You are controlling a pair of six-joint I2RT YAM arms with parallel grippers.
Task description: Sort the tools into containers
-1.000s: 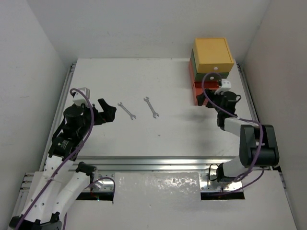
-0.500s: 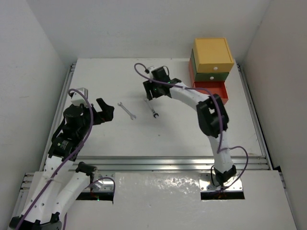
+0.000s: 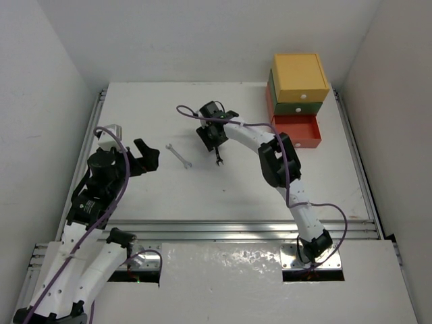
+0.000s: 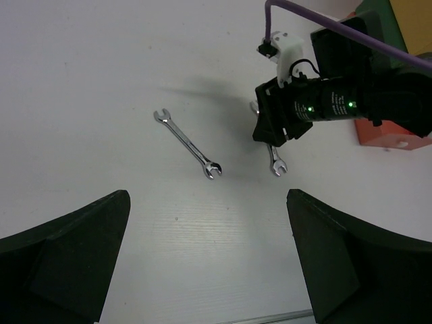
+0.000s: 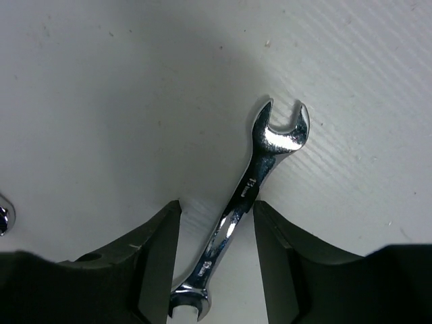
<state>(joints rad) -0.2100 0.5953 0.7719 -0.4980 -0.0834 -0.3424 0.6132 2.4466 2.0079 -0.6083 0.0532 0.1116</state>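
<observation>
Wrench (image 5: 277,138) straddled on table (image 3: 135,108).
Jaws of right gripper (image 5: 216,209) apart astride shaft; left gripper (image 4: 206,216) jaws wide apart, second wrench (image 4: 187,144) untouched.

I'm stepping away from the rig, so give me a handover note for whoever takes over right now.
Left gripper: open, empty, hovering left of both wrenches.
Right gripper: jaws open astride the right wrench, not clamped.
Left wrench lies free on the table.
Red drawer pulled out, looks empty; yellow drawer and green drawer shut.
Done: red drawer open. Left: grip and stow both wrenches. No other tools in view.
</observation>
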